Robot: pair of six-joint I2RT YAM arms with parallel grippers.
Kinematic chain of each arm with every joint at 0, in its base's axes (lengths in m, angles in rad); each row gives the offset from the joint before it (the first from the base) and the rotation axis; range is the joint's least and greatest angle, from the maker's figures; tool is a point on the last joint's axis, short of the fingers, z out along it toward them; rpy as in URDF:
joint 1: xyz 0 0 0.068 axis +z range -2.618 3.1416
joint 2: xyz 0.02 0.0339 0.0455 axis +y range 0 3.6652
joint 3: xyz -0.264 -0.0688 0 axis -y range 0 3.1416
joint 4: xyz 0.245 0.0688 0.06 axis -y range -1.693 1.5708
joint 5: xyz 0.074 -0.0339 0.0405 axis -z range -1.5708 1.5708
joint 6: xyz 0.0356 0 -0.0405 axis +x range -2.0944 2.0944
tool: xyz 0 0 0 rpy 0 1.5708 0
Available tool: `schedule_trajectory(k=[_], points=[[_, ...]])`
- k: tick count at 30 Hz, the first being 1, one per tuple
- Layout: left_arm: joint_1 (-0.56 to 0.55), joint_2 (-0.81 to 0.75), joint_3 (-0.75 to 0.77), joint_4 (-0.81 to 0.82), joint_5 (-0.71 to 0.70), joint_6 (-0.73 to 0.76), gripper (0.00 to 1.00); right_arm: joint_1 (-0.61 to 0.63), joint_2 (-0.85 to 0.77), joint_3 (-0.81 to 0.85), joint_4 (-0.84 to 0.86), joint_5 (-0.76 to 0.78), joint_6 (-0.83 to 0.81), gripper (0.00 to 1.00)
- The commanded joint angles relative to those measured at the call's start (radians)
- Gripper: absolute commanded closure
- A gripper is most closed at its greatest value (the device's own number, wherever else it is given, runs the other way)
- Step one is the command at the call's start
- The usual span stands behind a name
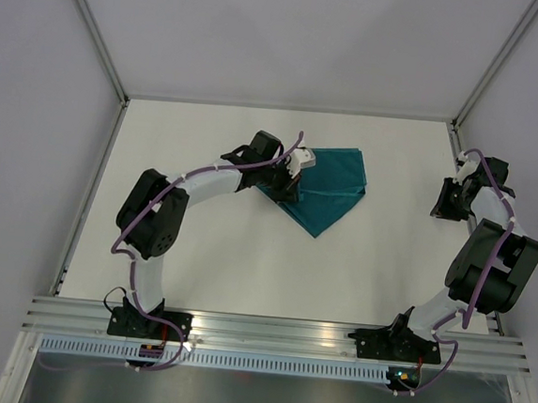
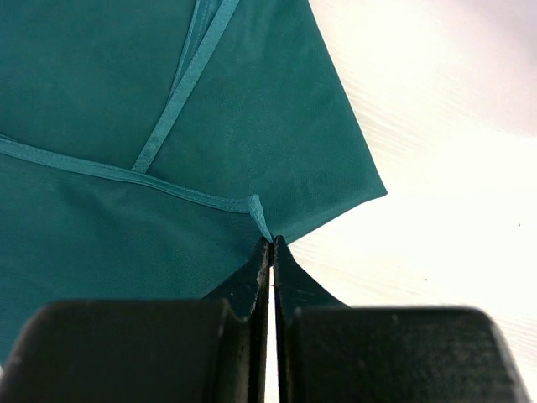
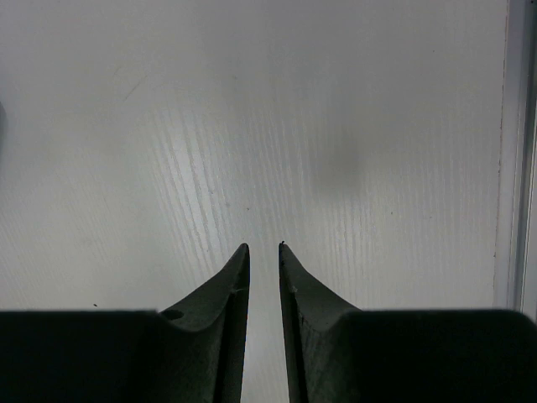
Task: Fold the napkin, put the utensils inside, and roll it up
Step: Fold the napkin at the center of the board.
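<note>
Left wrist view.
- Item: napkin (image 2: 109,109), teal cloth with a slight sheen. It fills the left and centre of the frame. Stitched hems cross it: one runs from the left edge toward lower centre, another slants down from the top to meet it. One corner points toward the right of the frame.
- Item: left pincer (image 2: 273,242), black, at lower centre. Its jaws are pressed together, and a small tab of the napkin's hem is pinched at their tips.
- Surface: white table (image 2: 453,168), bare across the right side of the frame.

Top external view.
- Napkin: lies on the table a little above and right of frame centre. It is folded into overlapping layers, with a squarish part uppermost and a pointed flap aimed toward the lower centre.
- Left arm (image 1: 159,220): curves up from lower left, and its pincer sits at the napkin's left edge.
- Right arm (image 1: 494,264): folded back along the right side of the frame, well apart from the napkin.

Right wrist view.
- Item: right pincer (image 3: 264,245), black, at lower centre. Its jaws stand a narrow gap apart with nothing between them.
- Surface: bare white table beneath.
- Item: pale metal rail (image 3: 516,168) down the right edge of the frame.
</note>
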Motion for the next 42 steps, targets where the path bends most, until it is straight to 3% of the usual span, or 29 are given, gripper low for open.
schedule_trajectory(k=[1, 22, 42], points=[[-0.01, -0.073, 0.002, 0.015, 0.02, 0.061, 0.98, -0.009, 0.005, -0.001, -0.006, 0.005, -0.009, 0.74], [-0.084, -0.104, -0.001, 0.05, -0.066, 0.093, 0.98, -0.008, -0.003, -0.003, -0.008, 0.005, -0.007, 0.74], [-0.199, 0.014, -0.022, 0.013, -0.156, 0.164, 0.98, -0.009, -0.001, -0.006, -0.012, 0.002, -0.012, 0.74]])
